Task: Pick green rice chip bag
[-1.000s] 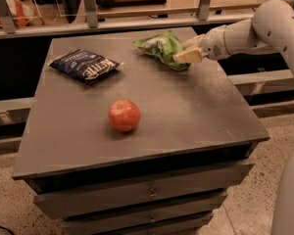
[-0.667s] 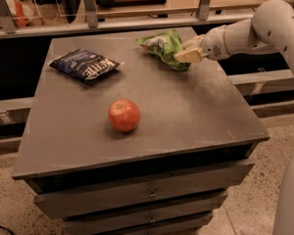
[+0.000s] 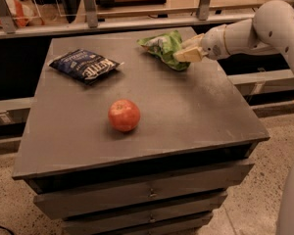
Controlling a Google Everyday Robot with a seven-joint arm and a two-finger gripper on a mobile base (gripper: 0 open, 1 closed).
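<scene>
The green rice chip bag [image 3: 161,47] lies crumpled at the far right of the grey cabinet top [image 3: 186,111]. It is bright green with white patches. My gripper [image 3: 188,50] reaches in from the right on a white arm [image 3: 264,26]. Its cream fingers [image 3: 188,57] are closed on the bag's right end, and the bag still rests on the top. The right edge of the bag is hidden behind the fingers.
A dark blue Kettle chip bag [image 3: 84,65] lies at the far left of the top. A red apple [image 3: 124,115] sits near the middle front. Drawers [image 3: 137,195] run below the top. A rail with glass panels [image 3: 137,21] stands behind the cabinet.
The gripper and the bag have hardly moved. The bag's left tip has shifted very slightly.
</scene>
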